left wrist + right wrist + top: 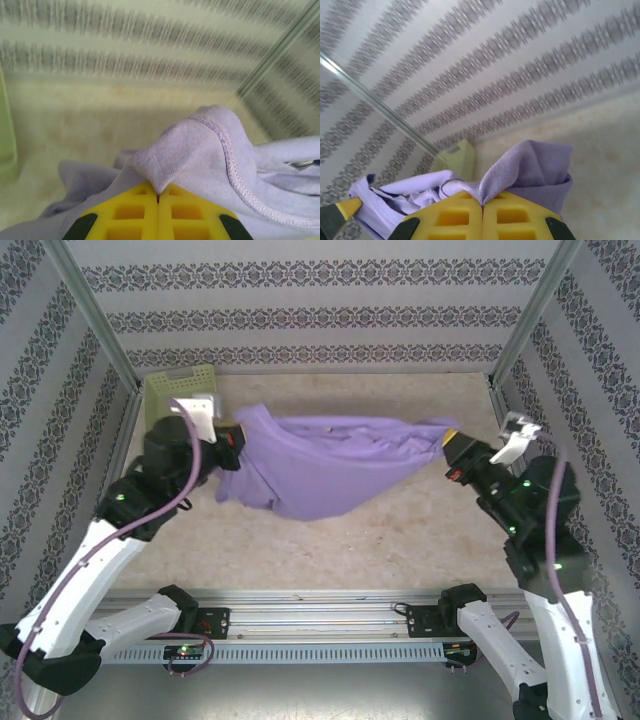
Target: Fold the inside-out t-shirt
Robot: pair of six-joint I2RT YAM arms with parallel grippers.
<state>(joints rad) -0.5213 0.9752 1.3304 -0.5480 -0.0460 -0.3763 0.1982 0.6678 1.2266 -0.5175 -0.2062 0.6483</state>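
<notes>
Inside-out t-shirt (320, 465), soft lavender fabric, draped, creased

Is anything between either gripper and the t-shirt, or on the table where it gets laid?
Nothing visible. The left gripper and the right gripper are each shut on the t-shirt, stretched between them over bare table. The green basket sits off in the far-left corner.
</notes>
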